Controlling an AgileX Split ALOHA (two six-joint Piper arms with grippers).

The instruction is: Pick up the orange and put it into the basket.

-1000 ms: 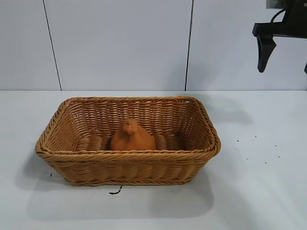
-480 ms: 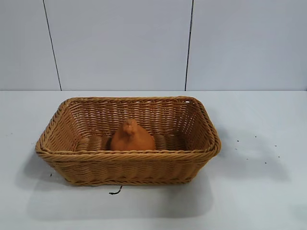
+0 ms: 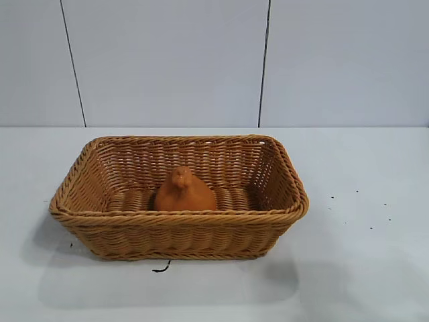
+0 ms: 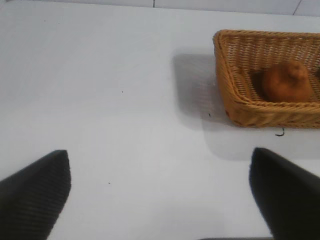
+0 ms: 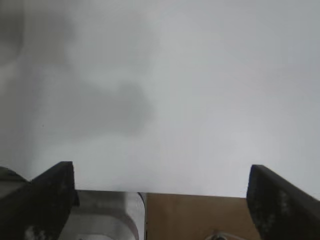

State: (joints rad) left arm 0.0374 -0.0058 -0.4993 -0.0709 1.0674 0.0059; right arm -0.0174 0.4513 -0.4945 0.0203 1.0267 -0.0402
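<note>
The orange (image 3: 184, 192) sits upright on its flat base inside the basket (image 3: 179, 235), near the middle of the near wall, its nub pointing up. The basket stands on the white worktop (image 3: 362, 268). The left gripper (image 4: 160, 195) hangs over bare worktop well away from the basket with fingers spread wide and empty, and the right gripper (image 5: 160, 200) is likewise spread and empty above the worktop's edge.

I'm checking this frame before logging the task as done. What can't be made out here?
- Orange: its base, hidden by the basket near wall, exterior view.
- Basket's far end: cut off by the left wrist view's edge.
- Both arms: outside the exterior view.
- Small dark scrap by the basket: too small to identify.
</note>
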